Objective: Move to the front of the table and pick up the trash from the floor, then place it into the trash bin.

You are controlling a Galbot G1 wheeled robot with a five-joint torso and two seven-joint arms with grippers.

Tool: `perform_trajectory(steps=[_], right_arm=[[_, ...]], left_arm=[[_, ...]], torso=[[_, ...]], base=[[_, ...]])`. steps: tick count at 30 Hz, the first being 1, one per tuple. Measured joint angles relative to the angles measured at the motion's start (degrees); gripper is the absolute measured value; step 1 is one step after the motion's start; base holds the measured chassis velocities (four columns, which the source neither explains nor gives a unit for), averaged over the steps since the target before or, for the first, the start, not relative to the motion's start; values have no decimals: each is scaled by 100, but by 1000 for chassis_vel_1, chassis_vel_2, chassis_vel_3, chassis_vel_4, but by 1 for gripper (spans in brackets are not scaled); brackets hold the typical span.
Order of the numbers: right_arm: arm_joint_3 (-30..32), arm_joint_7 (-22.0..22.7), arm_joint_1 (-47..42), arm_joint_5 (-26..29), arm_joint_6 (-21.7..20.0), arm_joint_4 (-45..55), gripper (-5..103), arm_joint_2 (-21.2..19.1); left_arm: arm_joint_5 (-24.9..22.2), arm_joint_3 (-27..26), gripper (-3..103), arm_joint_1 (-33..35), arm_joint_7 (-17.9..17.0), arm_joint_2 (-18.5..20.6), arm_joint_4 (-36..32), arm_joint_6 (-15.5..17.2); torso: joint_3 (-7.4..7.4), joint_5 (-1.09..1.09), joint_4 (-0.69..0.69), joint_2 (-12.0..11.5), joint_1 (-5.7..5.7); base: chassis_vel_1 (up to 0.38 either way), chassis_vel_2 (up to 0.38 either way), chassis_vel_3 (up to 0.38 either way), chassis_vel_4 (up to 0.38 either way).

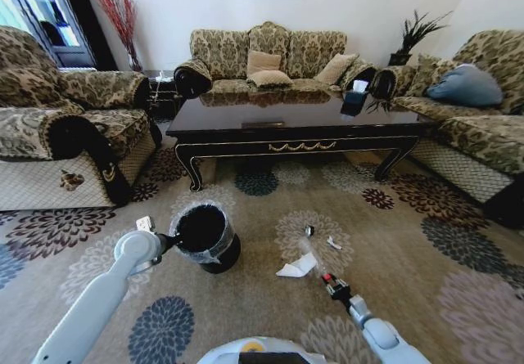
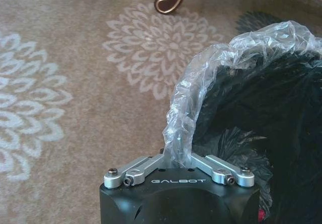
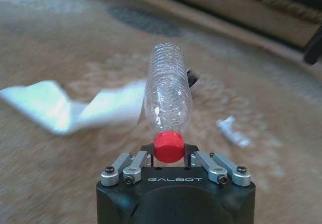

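Now, by part:
Left gripper: clamping the bin's lined rim, tilting it on the carpet.
Right gripper: pinching the bottle at its red cap, low over the carpet.
Paper: lying just beside the bottle, right of the bin.
Scraps: sitting near the paper; the dark bit is probably litter too.
Table: standing beyond the bin, between the sofas.

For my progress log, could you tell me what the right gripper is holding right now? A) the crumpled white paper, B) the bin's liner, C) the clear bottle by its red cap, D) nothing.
C: the right gripper is closed on the red cap of the clear bottle, while the white paper lies on the carpet.
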Motion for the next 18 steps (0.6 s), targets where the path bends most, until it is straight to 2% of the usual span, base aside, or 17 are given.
perform_trajectory(steps=[7, 9, 14, 18], right_arm=[[590, 43, -548, 60, 1, 1041, 28, -221], [767, 62, -845, 61, -20, 1716, 28, -338], [857, 111, -1065, 67, -88, 2489, 28, -452], [962, 197, -1371, 72, -222, 3559, 28, -533]], left_arm=[[120, 381, 0, -148, 4, -78, -74, 0], [202, 743, 0, -275, 6, -113, -106, 0], [278, 1144, 0, -427, 9, -118, -141, 0], [379, 1875, 0, -951, -16, -196, -24, 2]], torso=[[0, 0, 0, 0, 0], [0, 0, -3, 0, 0], [0, 0, 0, 0, 0], [0, 0, -1, 0, 0]], base=[[0, 0, 0, 0], [0, 0, 0, 0], [0, 0, 0, 0], [0, 0, 0, 0]])
